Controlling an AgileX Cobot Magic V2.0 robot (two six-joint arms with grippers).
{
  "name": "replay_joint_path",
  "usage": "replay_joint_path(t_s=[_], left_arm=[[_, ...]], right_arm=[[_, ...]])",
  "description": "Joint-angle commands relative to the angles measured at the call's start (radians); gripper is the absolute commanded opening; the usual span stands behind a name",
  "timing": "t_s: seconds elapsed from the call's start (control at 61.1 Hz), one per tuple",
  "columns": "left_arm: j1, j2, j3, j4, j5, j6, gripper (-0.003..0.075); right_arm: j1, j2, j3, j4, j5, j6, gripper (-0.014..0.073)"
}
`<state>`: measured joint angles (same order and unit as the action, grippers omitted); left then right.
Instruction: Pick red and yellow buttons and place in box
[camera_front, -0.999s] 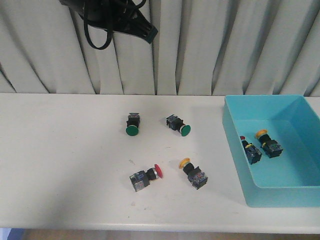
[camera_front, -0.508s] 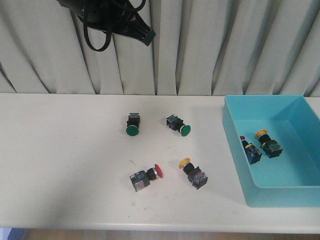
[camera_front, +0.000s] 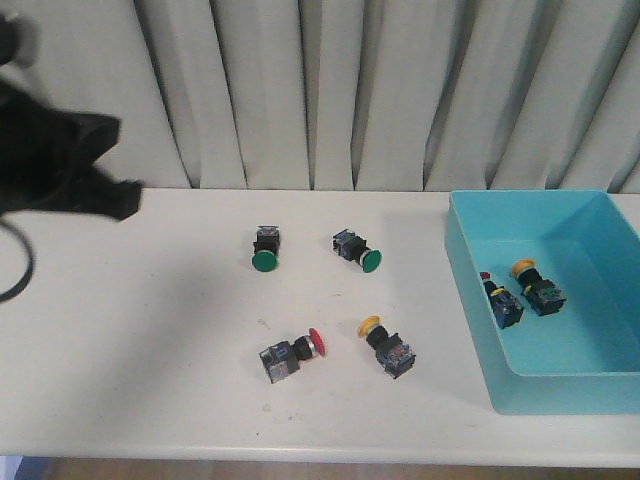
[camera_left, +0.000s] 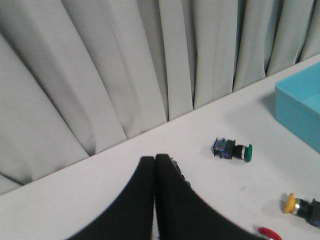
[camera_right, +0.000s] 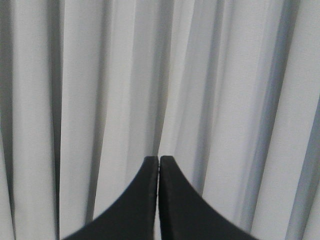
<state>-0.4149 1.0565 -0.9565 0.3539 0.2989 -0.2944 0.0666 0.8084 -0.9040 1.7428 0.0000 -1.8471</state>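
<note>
A red button (camera_front: 291, 353) and a yellow button (camera_front: 388, 345) lie near the middle of the white bench (camera_front: 130, 330). Two more sit in the blue box (camera_front: 465, 262) at right. Grey curtain (camera_front: 400, 90) hangs behind. Both the left pincer (camera_left: 154, 162) and the right pincer (camera_right: 159, 162) are clenched, empty.

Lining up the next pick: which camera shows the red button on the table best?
The front view: the red button lies whole beside the yellow one. The left wrist view catches only a sliver of its red cap at the frame edge. The right wrist view shows only curtain.
</note>
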Motion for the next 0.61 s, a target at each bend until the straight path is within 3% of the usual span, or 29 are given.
replay_joint_path(t_s=[0.0,0.131,0.327,0.589], left_arm=[[0.098,-0.203,0.193,-0.097,-0.223,-0.017,-0.0007],[0.238,-0.441,0.462,-0.183,-0.287,0.02,-0.0007],[0.343,-0.734,0.802,-0.259,-0.34,0.122,-0.0007],[0.415,-0.883,0.977,-0.281,-0.332,0.119,-0.0007]], right_arm=[[0.002,-0.006,-0.024,0.044,0.018,-0.005,-0.0008],[0.002,-0.006,-0.024,0.044,0.022,-0.005,-0.0008],[0.002,-0.006,-0.024,0.044,0.021,-0.005,-0.0008],[0.002,-0.006,-0.024,0.044,0.021,-0.005,-0.0008]])
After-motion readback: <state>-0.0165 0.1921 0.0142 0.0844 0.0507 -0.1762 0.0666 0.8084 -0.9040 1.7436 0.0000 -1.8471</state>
